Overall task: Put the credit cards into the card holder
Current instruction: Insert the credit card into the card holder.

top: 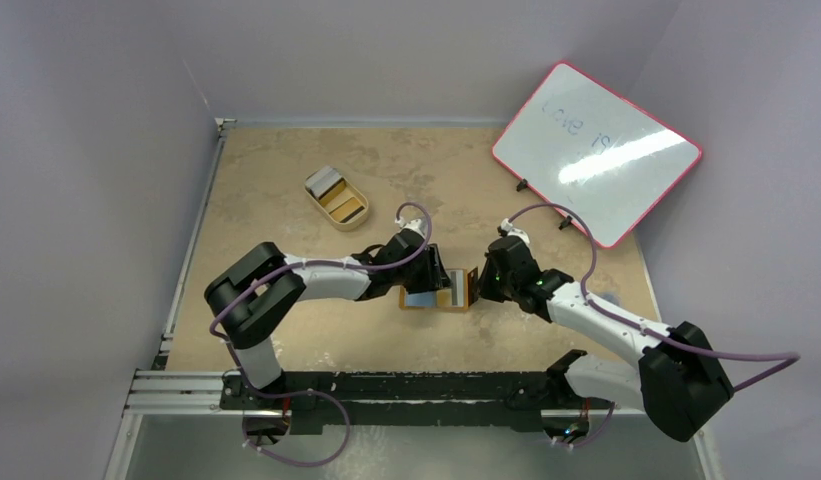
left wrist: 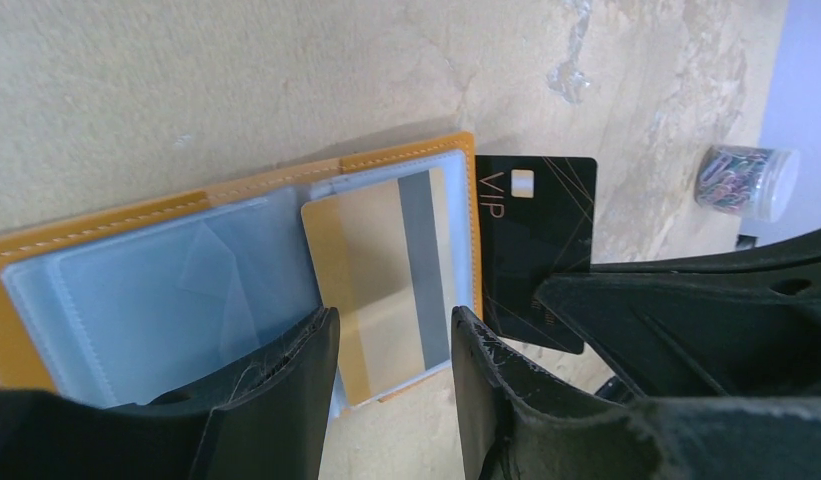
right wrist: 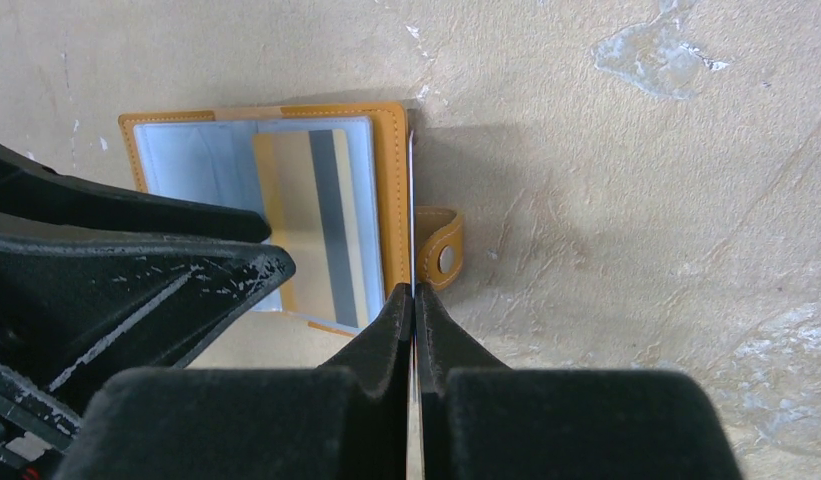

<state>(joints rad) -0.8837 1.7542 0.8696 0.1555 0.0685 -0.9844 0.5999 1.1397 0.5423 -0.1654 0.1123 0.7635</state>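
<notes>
The stitched tan card holder (left wrist: 286, 180) lies open, a gold card (left wrist: 371, 270) partly in its clear plastic pocket. The left gripper (left wrist: 394, 335) gapes astride that card. The right gripper (right wrist: 413, 300) pinches a thin black VIP card (left wrist: 536, 220).

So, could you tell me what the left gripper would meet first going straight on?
Most likely the gold card in the card holder, lying between the open fingers of the left gripper; depth is unclear.

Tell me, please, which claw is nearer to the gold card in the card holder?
Left. The open left claw straddles the gold card; the right claw, shut on the black VIP card, stands just outside the card holder's edge.
</notes>
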